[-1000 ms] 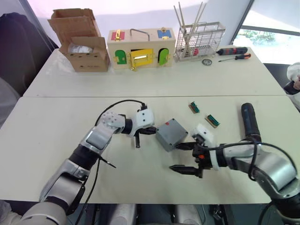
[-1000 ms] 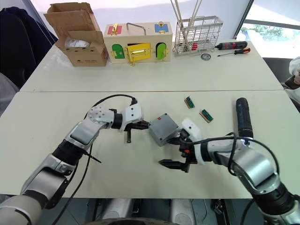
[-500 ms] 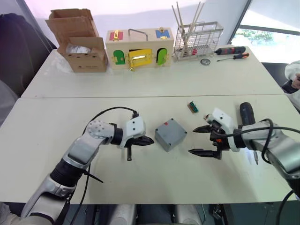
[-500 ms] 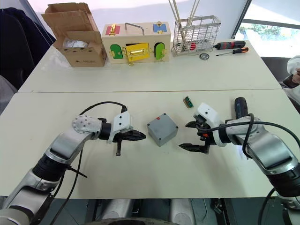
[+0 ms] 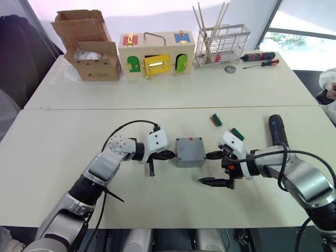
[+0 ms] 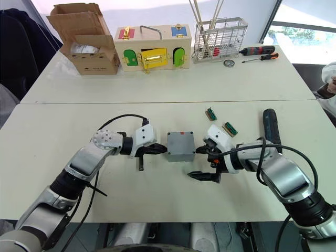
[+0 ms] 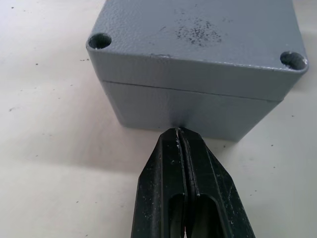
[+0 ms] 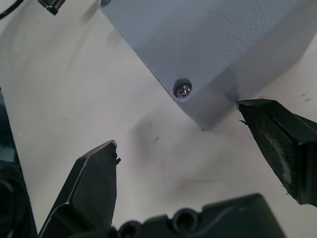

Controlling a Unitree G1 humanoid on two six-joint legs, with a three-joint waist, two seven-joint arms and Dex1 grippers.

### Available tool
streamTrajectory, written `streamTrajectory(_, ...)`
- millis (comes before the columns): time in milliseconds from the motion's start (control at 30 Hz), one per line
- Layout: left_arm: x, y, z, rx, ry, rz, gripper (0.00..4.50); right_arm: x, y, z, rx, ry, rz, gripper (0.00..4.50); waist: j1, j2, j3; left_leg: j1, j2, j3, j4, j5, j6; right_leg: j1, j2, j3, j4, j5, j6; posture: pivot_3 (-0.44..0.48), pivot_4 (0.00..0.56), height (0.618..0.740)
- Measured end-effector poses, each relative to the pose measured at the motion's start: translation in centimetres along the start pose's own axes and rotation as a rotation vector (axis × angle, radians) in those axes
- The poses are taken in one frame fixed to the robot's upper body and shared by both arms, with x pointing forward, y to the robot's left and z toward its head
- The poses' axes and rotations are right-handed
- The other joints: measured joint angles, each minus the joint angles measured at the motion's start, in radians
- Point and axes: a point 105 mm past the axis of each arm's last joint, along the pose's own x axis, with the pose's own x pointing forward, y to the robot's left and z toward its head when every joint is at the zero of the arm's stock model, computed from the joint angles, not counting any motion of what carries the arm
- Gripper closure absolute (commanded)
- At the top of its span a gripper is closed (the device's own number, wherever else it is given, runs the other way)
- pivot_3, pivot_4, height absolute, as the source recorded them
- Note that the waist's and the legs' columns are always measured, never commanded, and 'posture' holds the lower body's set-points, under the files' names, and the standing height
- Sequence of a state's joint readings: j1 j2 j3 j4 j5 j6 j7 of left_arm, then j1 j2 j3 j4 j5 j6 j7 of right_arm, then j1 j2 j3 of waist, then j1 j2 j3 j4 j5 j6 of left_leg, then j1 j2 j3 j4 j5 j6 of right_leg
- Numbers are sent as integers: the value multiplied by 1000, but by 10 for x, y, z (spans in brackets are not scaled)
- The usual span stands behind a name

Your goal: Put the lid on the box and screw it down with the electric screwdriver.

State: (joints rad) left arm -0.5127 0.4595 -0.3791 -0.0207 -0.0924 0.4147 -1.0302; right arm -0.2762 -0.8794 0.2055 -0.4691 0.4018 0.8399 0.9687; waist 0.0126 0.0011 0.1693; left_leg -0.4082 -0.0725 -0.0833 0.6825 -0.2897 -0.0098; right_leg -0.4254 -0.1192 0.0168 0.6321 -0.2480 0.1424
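We find the box [image 5: 190, 151] sitting near the middle of the front table [image 5: 52, 157], with the lid [image 7: 208, 29] already seated on top, a thin seam running between the two; one corner hole holds a screw head [image 8: 183, 90], while two other corner holes look dark and we cannot tell what is in them. Just beside the box on its left side is our left gripper [image 5: 167, 155], its two black fingers [image 7: 168, 188] pressed flat together with nothing between them, their tips right at the box's side wall. On the opposite side our right gripper [image 5: 211, 168] has its fingers spread wide, one tip close to the box's corner and the other well apart over bare tabletop, gripping nothing. The electric screwdriver [image 5: 277, 132] lies on the table toward the right edge, beyond the right arm. Two small green connector pieces [image 5: 217, 119] lie behind the right gripper. Along the far edge of the rear table stand a cardboard box [image 5: 92, 47], a wooden box with coloured doors [image 5: 155, 55], a wire rack [image 5: 223, 44] and two hand screwdrivers [image 5: 260, 59].
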Motion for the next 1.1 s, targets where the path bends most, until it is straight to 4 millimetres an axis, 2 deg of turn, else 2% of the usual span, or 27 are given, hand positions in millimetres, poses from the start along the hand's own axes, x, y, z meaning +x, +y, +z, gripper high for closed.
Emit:
streamTrajectory(233,-2,-2,0,3,3,-19,4500,-2,-2,0,1,-1,-25,43,1,0,0,0,0,0,0,0,0,0,0,0,0,0,0,0,150,730)
streamTrajectory(367,-10,-2,6,26,-3,-21,4500,-21,-14,1,1,7,-103,43,0,0,0,0,0,0,0,0,0,0,0,0,0,0,0,0,150,730)
streamTrajectory(500,-30,9,13,-29,-50,37,4500,-49,-27,10,87,-76,-201,43,0,0,0,0,1,0,0,-1,2,0,0,0,0,0,0,0,150,730)
streamTrajectory(600,-61,22,41,-151,-221,99,4500,-78,-51,26,159,-251,-351,43,0,-1,0,0,1,0,0,-3,5,0,0,0,0,0,0,0,150,730)
streamTrajectory(633,-65,23,47,-157,-249,99,4500,-81,-56,27,169,-282,-380,43,0,-1,0,0,1,0,0,-3,5,0,0,0,0,0,0,0,150,730)
streamTrajectory(733,-66,18,63,-173,-303,67,4500,-75,-86,33,189,-410,-494,43,-3,-1,-1,1,0,1,0,1,-1,1,0,1,0,0,0,0,150,730)
streamTrajectory(833,-60,16,65,-183,-303,49,4500,-60,-115,30,207,-441,-595,43,-4,0,-1,0,0,1,-1,1,-1,-1,0,1,1,0,0,0,150,730)
streamTrajectory(933,-55,14,64,-186,-290,44,4500,-48,-137,26,195,-429,-663,732,-6,-1,-1,0,0,1,-1,1,-1,-1,0,1,0,0,0,0,150,730)
streamTrajectory(1100,-52,13,63,-184,-278,46,4500,-29,-153,5,160,-326,-706,2469,-8,-1,-1,0,0,1,-1,1,-2,-1,0,1,0,0,0,0,150,730)
